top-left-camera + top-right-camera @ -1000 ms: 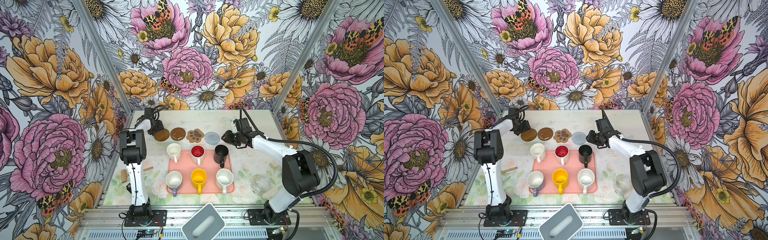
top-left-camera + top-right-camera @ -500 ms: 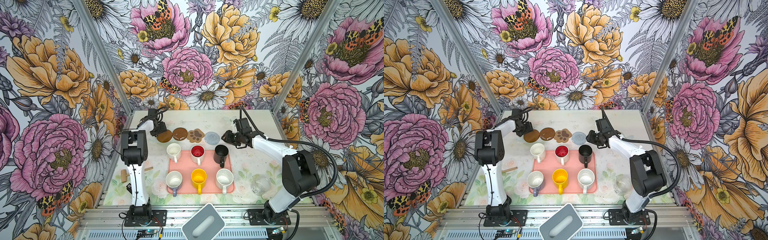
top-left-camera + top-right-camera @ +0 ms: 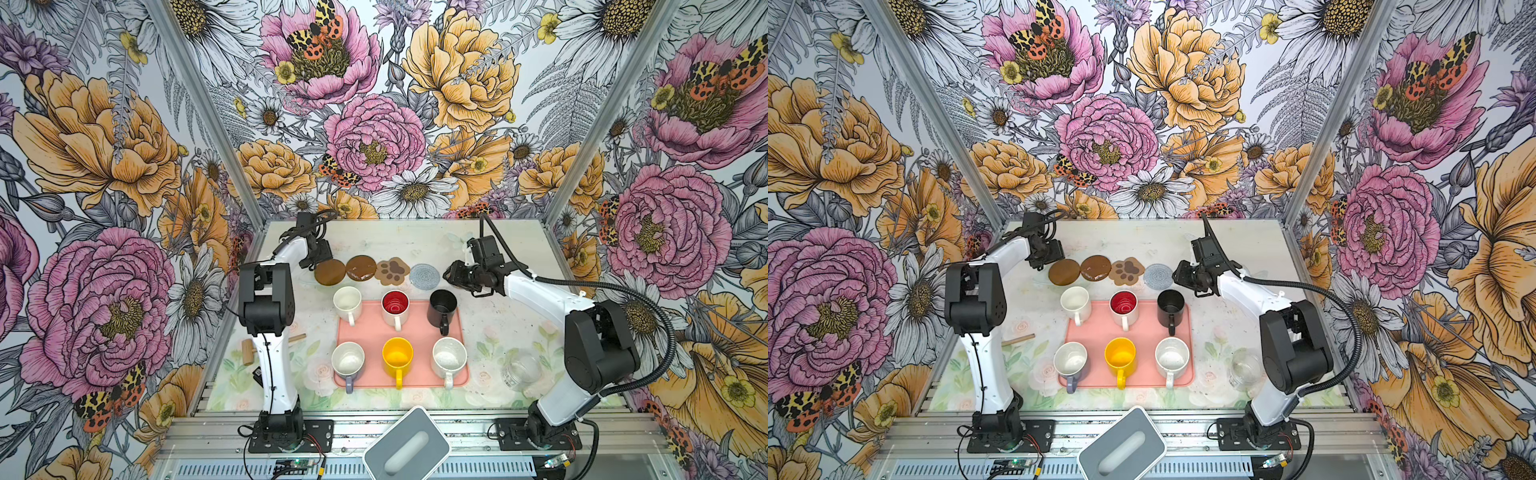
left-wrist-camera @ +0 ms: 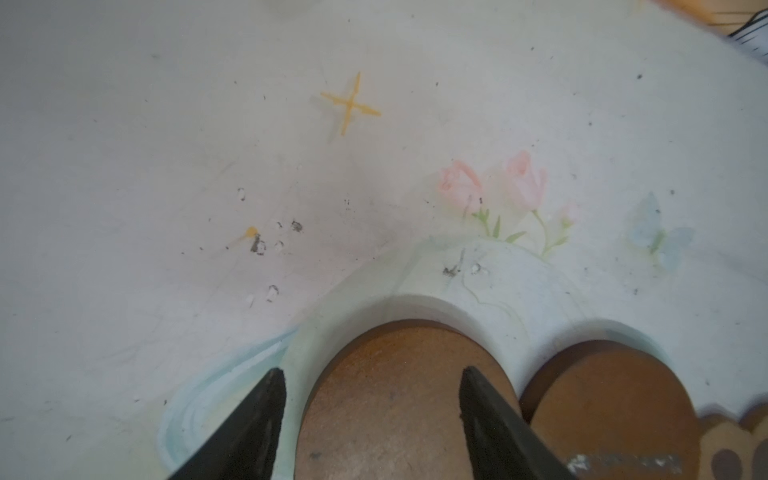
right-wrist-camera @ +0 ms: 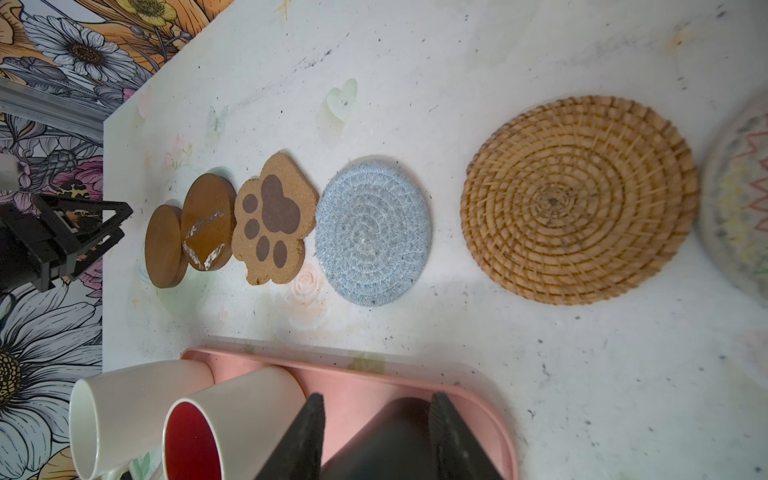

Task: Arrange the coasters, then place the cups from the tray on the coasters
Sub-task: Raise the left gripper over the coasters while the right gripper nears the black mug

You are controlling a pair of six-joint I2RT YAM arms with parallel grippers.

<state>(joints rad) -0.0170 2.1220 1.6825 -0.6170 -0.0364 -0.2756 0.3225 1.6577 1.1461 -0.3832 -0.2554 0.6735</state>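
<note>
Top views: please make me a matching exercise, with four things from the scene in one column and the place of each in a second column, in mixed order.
Things:
1. yellow cup
2. black cup
3. paw-print coaster
4. glass jar

Places:
A. off the tray, to its right
B. between a brown disc and the grey-blue coaster
C. tray's row nearer the robot bases, middle
D. tray's farther row, right end

Pairs: 1-C, 2-D, 3-B, 4-A

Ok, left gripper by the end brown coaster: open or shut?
Open. In the left wrist view the left gripper holds its fingers well apart, one beside the brown disc, one over it, gripping nothing.
</note>
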